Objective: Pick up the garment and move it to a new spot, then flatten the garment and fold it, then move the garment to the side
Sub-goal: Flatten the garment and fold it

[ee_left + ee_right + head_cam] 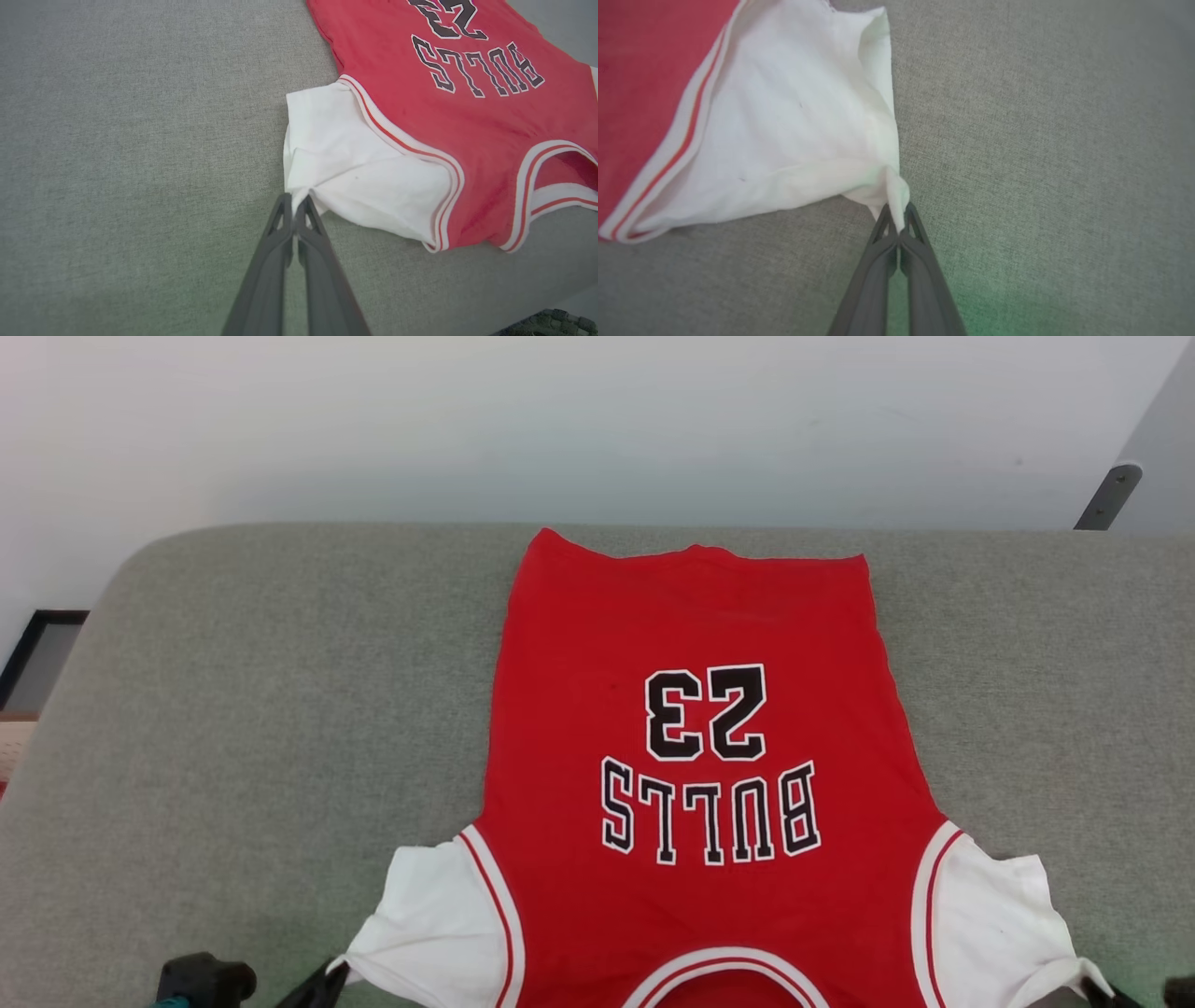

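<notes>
The garment (700,756) lies lettering-up and nearly flat on the grey cushion (233,709), hem at the far edge, neckline toward me. I have both white sleeves pinched by their outer corners: the left gripper (294,201) clamped on the left-hand sleeve (345,168), the right gripper (897,212) clamped on the right-hand sleeve (784,130). To flatten it well, I reckon I should draw both corners outward evenly and low over the cushion, so the bunched sleeves open without skewing the red body or slipping from such thin pinches.

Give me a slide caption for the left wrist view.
Left pincer pinching the garment by its white sleeve on a grey cushion.
</notes>
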`<state>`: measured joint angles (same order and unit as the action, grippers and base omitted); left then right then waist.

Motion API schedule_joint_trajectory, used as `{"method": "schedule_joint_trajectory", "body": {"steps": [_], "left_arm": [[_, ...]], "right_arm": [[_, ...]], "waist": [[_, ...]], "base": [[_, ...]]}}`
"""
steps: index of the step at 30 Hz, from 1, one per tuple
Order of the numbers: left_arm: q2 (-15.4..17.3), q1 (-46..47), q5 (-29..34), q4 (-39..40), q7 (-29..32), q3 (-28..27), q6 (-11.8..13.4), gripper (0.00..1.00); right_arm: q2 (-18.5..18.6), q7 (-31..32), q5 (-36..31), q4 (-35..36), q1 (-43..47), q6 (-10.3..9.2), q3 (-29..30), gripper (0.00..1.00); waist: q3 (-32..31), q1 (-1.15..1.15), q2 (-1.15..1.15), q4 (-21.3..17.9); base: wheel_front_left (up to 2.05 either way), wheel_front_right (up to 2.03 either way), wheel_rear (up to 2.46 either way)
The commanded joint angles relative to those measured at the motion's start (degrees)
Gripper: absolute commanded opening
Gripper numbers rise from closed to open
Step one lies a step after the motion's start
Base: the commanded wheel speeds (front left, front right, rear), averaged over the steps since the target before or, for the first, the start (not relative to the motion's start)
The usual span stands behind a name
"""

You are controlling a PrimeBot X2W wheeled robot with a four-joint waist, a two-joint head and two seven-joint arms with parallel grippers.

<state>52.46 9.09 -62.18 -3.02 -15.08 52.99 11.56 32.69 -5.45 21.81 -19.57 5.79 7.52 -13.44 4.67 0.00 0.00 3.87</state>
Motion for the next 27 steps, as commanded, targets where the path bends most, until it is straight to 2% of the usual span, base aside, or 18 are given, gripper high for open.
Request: {"method": "schedule_joint_trajectory", "body": {"steps": [1, 2, 4, 5, 8, 12, 16, 20, 22, 27], "left_arm": [[-0.28, -0.30, 0.21, -0.20, -0.07, -0.42, 0.04, 0.00], [-0.39, -0.35, 0.30, -0.17, -0.07, -0.52, 0.13, 0.00], [-0.50, -0.56, 0.38, -0.09, -0.07, -0.64, 0.38, 0.00], [-0.58, -0.69, 0.30, 0.05, -0.08, -0.63, 0.35, 0.00], [-0.78, -0.93, -0.01, 0.44, -0.07, -0.66, 0.51, 0.00], [-0.70, -1.34, -0.19, 0.94, -0.07, -0.79, 0.62, 0.00], [-0.82, -1.56, 0.02, 1.54, -0.07, -0.85, 0.99, 0.00], [-1.46, -0.69, 0.83, 2.14, 0.18, -0.52, 1.02, 0.00], [-1.94, 0.04, 1.09, 2.34, 0.20, -0.45, 1.06, 0.00], [-3.96, 3.01, 2.79, 2.51, 0.96, 0.07, 0.55, 0.00]], "right_arm": [[0.27, 2.27, 0.68, -0.04, -1.23, -0.06, -0.83, 0.37], [0.35, 4.03, 1.25, 0.09, -1.73, -0.06, -1.38, 0.48], [0.81, 7.39, 2.35, 0.79, -2.63, -0.06, -2.36, 0.94], [1.31, 9.47, 3.22, 1.22, -2.90, -0.06, -3.05, 1.00], [2.96, 14.82, 6.64, 4.23, -3.84, -0.06, -4.46, 1.00], [6.66, 22.14, 11.63, 12.10, -4.38, -0.06, -5.22, 1.00], [8.72, 27.09, 16.66, 21.72, -3.82, -0.06, -1.24, 1.00], [7.48, 30.46, 18.56, 28.55, -4.44, -0.05, 4.09, 1.00], [7.03, 31.33, 16.73, 29.98, -6.86, -0.06, 6.28, 1.00], [2.23, 31.59, 13.40, 25.78, -16.55, -0.06, 8.88, 1.00]], "waist": [[-0.03, 0.00, 0.00, -0.10], [-0.07, 0.00, 0.00, -0.17], [-0.22, 0.00, 0.00, -0.32], [-0.31, 0.00, 0.00, -0.39], [-0.60, 0.00, 0.00, -0.66], [-1.06, 0.00, 0.00, -1.03], [-1.41, 0.00, 0.00, -0.87], [-1.02, 0.00, 0.00, 0.29], [-0.39, 0.00, 0.00, 0.93], [2.41, 0.00, 0.00, 3.68]], "base": [[0.00, 0.00, 0.00], [0.00, 0.00, 0.00], [0.00, 0.00, 0.00], [0.00, 0.00, 0.00], [0.00, 0.00, 0.00], [0.00, 0.00, 0.00], [0.00, 0.00, 0.00], [0.00, 0.00, 0.00], [0.00, 0.00, 0.00], [0.00, 0.00, 0.00]]}}
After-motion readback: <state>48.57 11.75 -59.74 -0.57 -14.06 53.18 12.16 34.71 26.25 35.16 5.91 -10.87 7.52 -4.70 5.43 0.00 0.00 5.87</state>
